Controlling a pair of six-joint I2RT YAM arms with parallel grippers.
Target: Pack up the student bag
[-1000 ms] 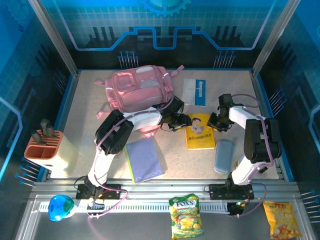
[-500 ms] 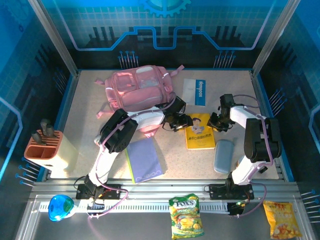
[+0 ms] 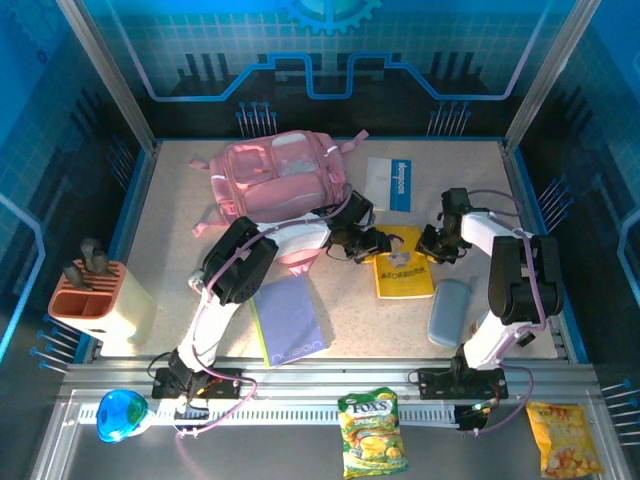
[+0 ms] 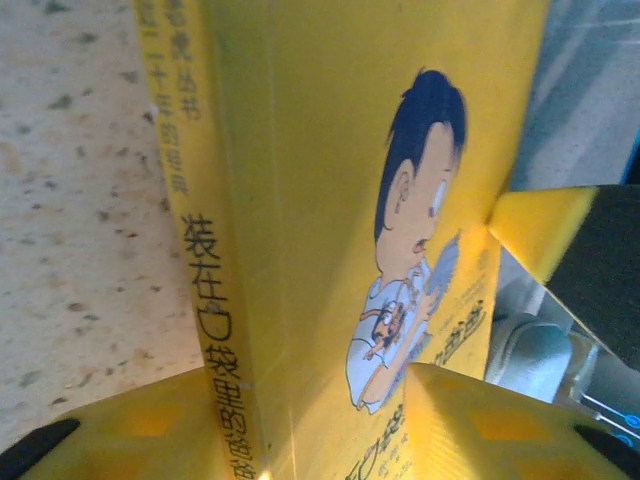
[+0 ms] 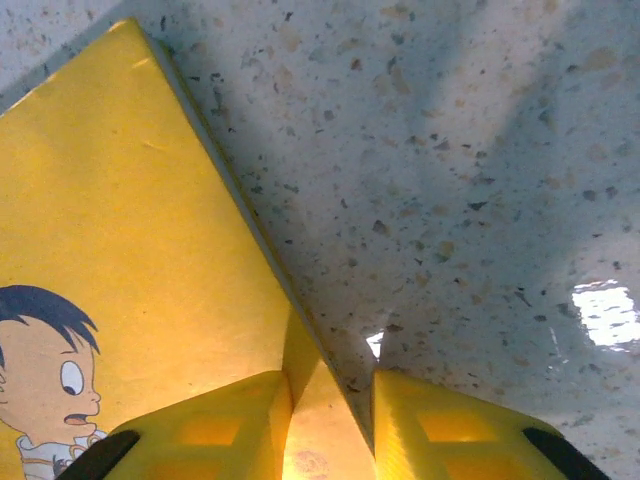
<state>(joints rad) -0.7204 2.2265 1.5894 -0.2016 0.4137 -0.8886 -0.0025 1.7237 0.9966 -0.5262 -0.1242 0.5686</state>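
Purple notebook (image 3: 288, 318): lies flat, closer to the arm bases than the left pincer (image 3: 378, 243).
Yellow book (image 3: 403, 272): between the two pincers, touching both.
Left pincer: part open, astride the book's spine edge.
Right pincer (image 3: 428, 250): pinches the book's other edge, near a corner.
Student bag (image 3: 278, 180): pink, farther back than the left pincer and off to its left, close by.

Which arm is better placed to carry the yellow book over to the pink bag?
Left, probably. The left tool straddles the yellow book at its spine, on the side nearest the student bag. The right tool pinches the opposite edge, farther from the bag.
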